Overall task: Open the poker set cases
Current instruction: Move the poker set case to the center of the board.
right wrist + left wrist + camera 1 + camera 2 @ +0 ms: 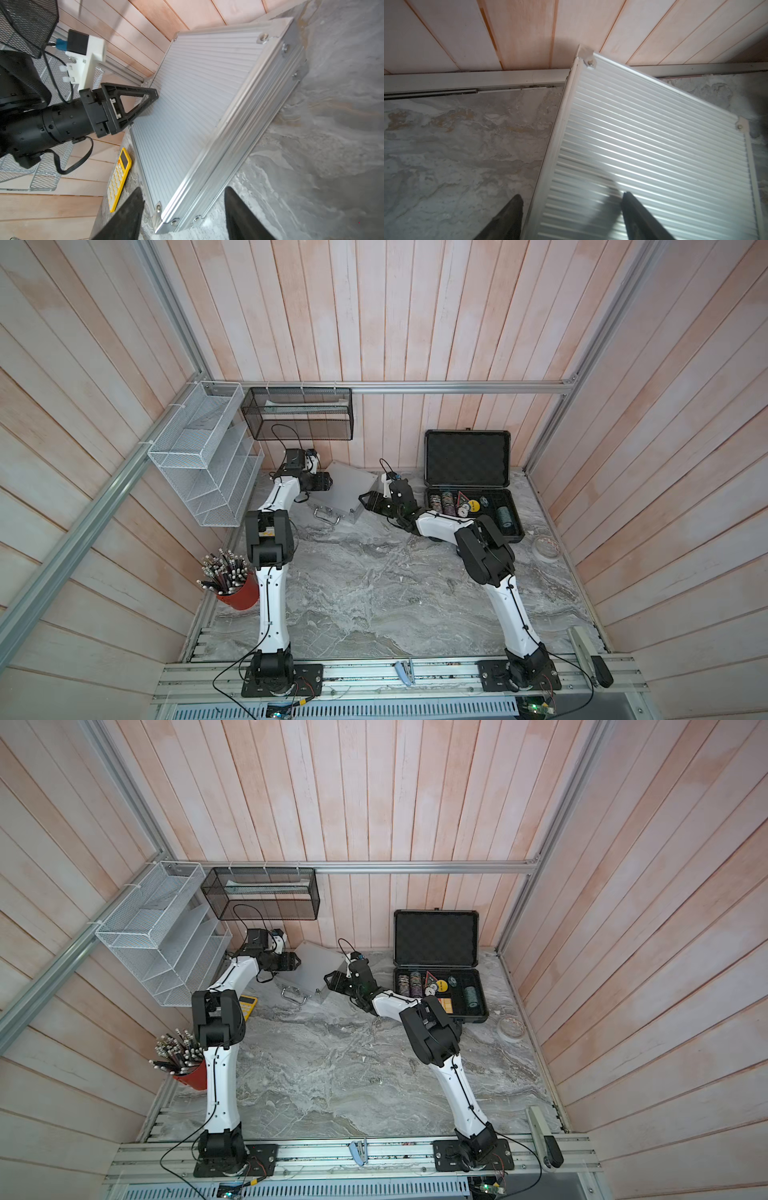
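Black, tapered right claw (183,189) spread wide, straddling a riveted corner of the shut, ribbed silver aluminium case (197,93), askew on the marbled counter (374,593). The left claw (571,194) is likewise released over its lid edge. To the right, the dark case (467,456) stands open and foam-lined, the markings on its chips (449,502) unreadable.

Ahead of my right gripper (184,188) the silver case (197,93) shows ribbed aluminium on its lid, satin with a soft sheen. Its edging is smooth extruded metal, and the corner caps are riveted metal. The right gripper and the left gripper (572,195), which faces it across the lid, both look like matt black plastic. Under them the table (332,124) looks like grey veined stone, dull and slightly rough. Past the case from my right gripper, the calculator (120,178) is glossy yellow plastic. Behind that gripper, the dark case (467,456) has matt black foam in its lid. The wall (519,31) ahead of my left gripper is pale washed wood.
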